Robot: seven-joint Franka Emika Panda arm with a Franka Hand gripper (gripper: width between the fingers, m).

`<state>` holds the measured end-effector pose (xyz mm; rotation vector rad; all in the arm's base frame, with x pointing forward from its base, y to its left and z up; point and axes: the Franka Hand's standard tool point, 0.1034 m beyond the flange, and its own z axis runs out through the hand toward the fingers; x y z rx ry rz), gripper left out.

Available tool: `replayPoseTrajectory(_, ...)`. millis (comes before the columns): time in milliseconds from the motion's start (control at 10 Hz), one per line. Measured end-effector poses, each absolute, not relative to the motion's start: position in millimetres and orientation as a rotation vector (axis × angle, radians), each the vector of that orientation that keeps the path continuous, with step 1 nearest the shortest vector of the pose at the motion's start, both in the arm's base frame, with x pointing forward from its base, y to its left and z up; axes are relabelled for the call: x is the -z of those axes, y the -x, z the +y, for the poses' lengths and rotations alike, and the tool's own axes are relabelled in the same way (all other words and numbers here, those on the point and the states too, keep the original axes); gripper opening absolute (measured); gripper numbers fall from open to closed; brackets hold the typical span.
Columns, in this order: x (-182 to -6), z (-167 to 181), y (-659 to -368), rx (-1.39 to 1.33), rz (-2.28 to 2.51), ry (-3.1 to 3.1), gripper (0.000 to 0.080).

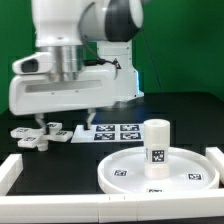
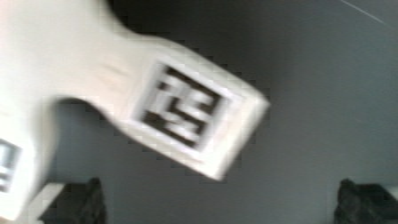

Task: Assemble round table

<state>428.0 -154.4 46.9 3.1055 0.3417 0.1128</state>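
Observation:
The cross-shaped foot piece (image 1: 45, 135) lies flat on the dark table at the exterior view's left. It fills much of the wrist view (image 2: 125, 80), with one tagged arm pointing toward the jaws. The gripper (image 1: 65, 122) hovers just above it, open and empty. In the wrist view its gripper point (image 2: 217, 205) lies over bare table, with dark fingertips (image 2: 71, 200) wide apart. The large round disc (image 1: 160, 172) lies at the exterior view's right. The short cylindrical leg (image 1: 156, 143) stands upright on it.
The marker board (image 1: 112, 130) lies between the foot piece and the disc. White border rails run along the front (image 1: 90, 208), the exterior view's left (image 1: 10, 168) and right (image 1: 216, 160). A green backdrop stands behind.

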Motion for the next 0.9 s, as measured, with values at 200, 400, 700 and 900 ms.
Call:
replayPoseTrajectory(200,-46.6,-156.2,-427.5,-0.112,0.335,-3.106,0.0649)
replayPoseTrajectory(400,-46.4,-156.4,-427.3,-0.111,0.335,-3.106,0.0649)
replayPoseTrajectory(700,-43.6,-185.7,-406.0,-0.082,0.43,-3.086,0.0649)
replayPoseTrajectory(900,-43.7,-193.6,-395.4,-0.074,0.409,-3.091,0.0649)
